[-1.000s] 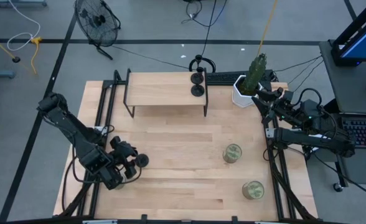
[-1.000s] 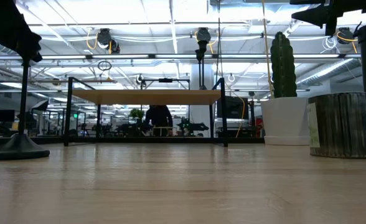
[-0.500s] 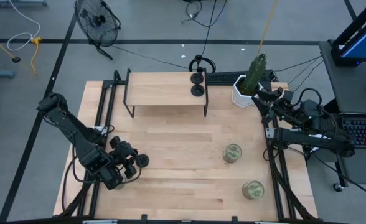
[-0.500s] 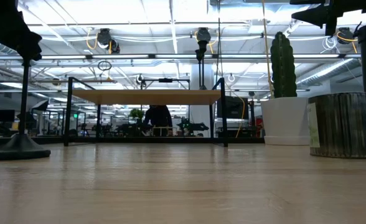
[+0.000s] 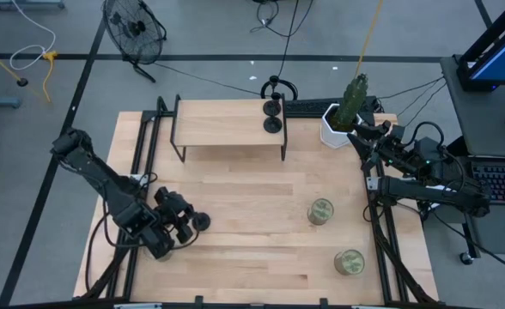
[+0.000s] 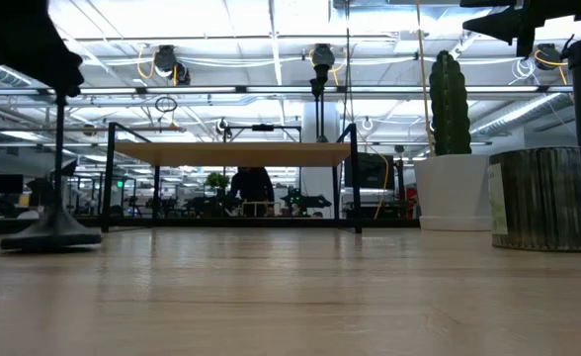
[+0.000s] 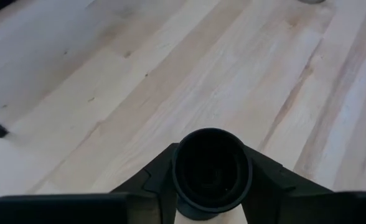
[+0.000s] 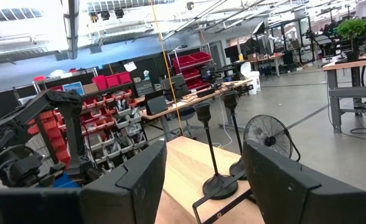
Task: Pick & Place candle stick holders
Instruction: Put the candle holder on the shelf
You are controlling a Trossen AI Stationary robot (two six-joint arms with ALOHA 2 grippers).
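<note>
My left gripper (image 5: 186, 225) is at the table's near left, shut on one black candle stick holder (image 6: 57, 168), which stands upright under it; its round base (image 5: 201, 221) is low over the wood. The left wrist view looks down into its cup (image 7: 211, 171). Two more holders (image 5: 272, 116) stand by their bases on the right end of the low wooden shelf (image 5: 218, 124); they also show in the right wrist view (image 8: 217, 149). My right gripper (image 8: 205, 180) is open and empty at the far right, near the cactus pot. My left gripper pinches the holder's cup top (image 7: 189, 193) between its two fingers (image 7: 155, 180), one on either side. The fingers come from the table's left, slanting down. The stem (image 6: 59, 158) hangs upright below them; whether the base (image 6: 51, 237) touches the table I cannot tell.
Two green-topped jars (image 5: 321, 211) (image 5: 349, 262) stand on the table's right half; one shows large in the low view (image 6: 542, 198). A cactus in a white pot (image 5: 338, 120) stands at the far right. A fan (image 5: 134, 30) is on the floor beyond the table.
My left gripper has gone a little toward the table's right edge with the holder, newly shut on it. The holder has stayed upright and its base has shifted right with it.
</note>
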